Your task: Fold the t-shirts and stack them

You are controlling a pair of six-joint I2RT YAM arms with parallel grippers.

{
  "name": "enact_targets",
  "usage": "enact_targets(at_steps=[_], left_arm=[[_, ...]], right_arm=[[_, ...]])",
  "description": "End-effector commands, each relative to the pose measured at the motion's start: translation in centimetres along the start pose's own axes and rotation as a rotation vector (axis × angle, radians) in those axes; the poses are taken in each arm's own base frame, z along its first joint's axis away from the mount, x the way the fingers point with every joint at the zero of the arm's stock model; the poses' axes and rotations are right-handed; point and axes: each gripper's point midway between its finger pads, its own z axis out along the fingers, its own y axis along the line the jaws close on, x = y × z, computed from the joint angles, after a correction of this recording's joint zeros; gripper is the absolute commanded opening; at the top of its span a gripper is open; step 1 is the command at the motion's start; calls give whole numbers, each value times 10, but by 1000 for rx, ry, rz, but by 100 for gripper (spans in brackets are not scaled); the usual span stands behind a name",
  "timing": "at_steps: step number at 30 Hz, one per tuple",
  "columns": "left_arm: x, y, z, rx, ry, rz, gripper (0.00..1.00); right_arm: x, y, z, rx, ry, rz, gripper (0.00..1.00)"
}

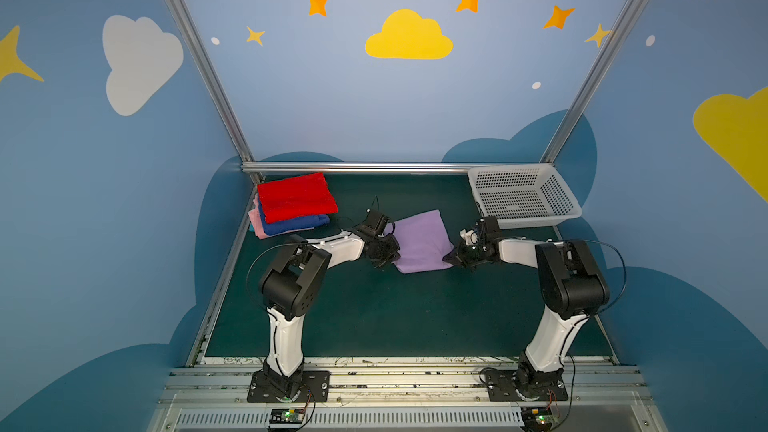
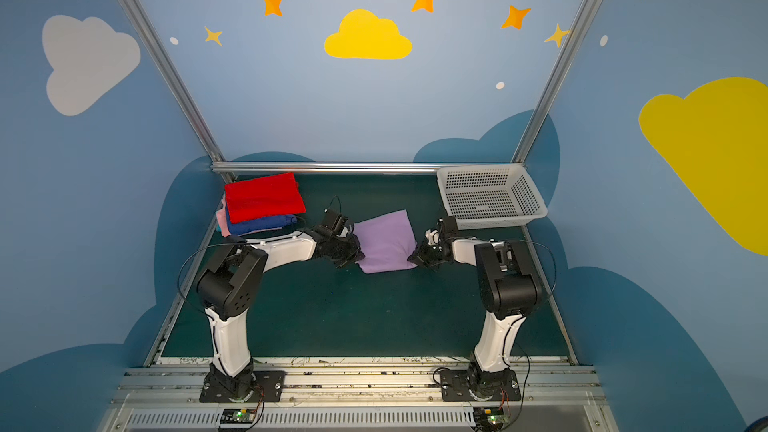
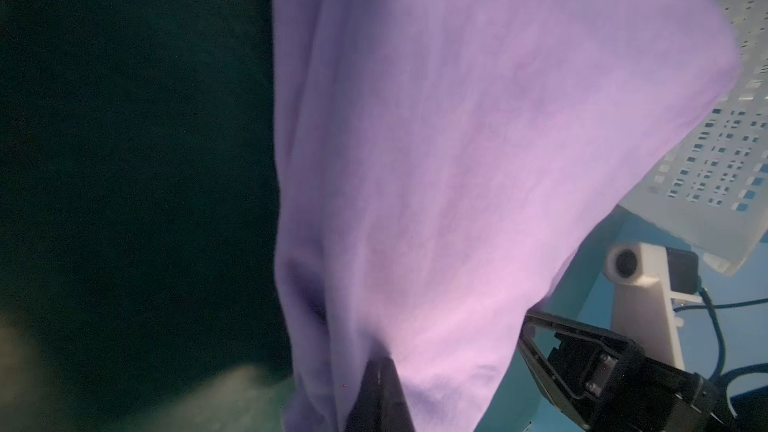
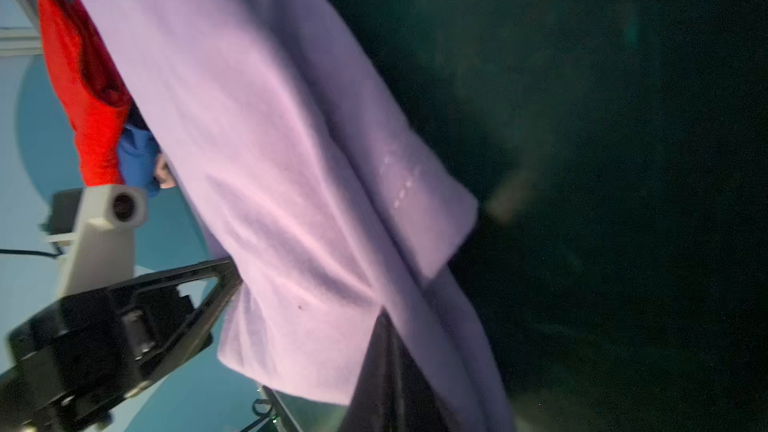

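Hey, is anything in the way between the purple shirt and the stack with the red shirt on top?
No object lies on the mat between the purple shirt and the stack. Only the left gripper, shut on the shirt's edge, sits on that side.

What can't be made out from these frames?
- Grip depth of left gripper and right gripper on the lavender t-shirt: in both top views, gripper bodies and cloth cover the tips.
- Pink t-shirt: top views, only a strip shows beneath the red t-shirt and blue t-shirt.
- Lavender t-shirt's lower layers: wrist views, blurred, top layer covers them.
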Motion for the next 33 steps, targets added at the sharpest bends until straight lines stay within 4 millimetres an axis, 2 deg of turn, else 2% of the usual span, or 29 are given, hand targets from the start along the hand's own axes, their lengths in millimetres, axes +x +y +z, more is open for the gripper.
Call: enact_targets(at_steps=[1, 7, 11, 14, 16, 17, 21, 23, 26, 33], left_arm=[[4, 11, 7, 4, 17, -33, 4], [16, 61, 18, -85, 54, -93, 4], [19, 75, 19, -118, 59, -96, 4], [20, 61, 9, -82, 63, -80, 4], [18, 42, -8, -57, 39, -43, 4], [14, 30, -20, -46, 14, -15, 8], [-3, 2, -68, -37, -119, 61, 44], [-10, -1, -84, -50, -174, 85, 52], [-13, 4, -85, -64, -183, 82, 56], [-10, 27, -50, -71, -128, 31, 62]], right_arm=[[-5, -16, 10, -38, -3, 81, 0], [-8, -23, 8, -27, -5, 84, 0], [-10, -23, -7, 2, -31, 59, 0], [-10, -5, -29, 73, -79, -48, 0], [-10, 15, -46, 115, -115, -140, 0], [-10, 28, -54, 137, -140, -194, 0], [0, 73, -76, 216, -229, -406, 0], [9, 88, -80, 258, -257, -498, 2], [19, 96, -84, 283, -278, -551, 2], [30, 84, -95, 306, -280, -533, 2]])
